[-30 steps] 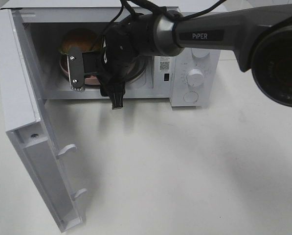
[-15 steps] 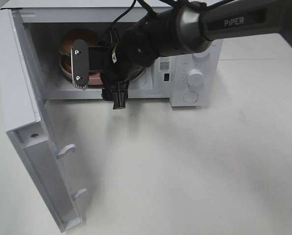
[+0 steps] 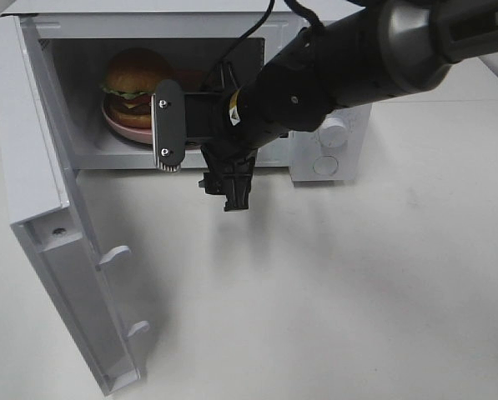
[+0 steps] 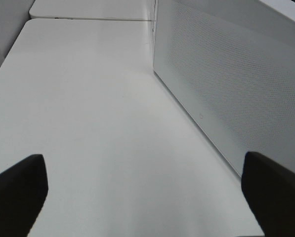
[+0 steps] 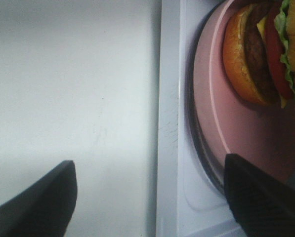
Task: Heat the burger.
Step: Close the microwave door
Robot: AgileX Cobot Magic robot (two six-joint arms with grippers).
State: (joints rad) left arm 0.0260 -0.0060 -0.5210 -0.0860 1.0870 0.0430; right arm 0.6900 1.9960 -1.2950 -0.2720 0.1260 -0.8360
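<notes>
The burger (image 3: 136,73) sits on its plate (image 3: 122,127) inside the microwave (image 3: 107,25). Your right end effector (image 5: 149,197) hangs empty at the mouth, jaws apart. Next, you swing the door (image 3: 40,192) shut.

burger (image 3: 136,73) on pink plate (image 3: 117,125) inside the open-doored microwave (image 3: 314,165)

Bright, even overhead light nearly washes out the white bench (image 3: 357,292). Soft shadows fall in front of the microwave (image 3: 353,154), below the arm (image 3: 374,58); the microwave's cavity is dimmer. The left end effector (image 4: 140,190) and right end effector (image 5: 147,202) appear dark and unfocused.
</notes>
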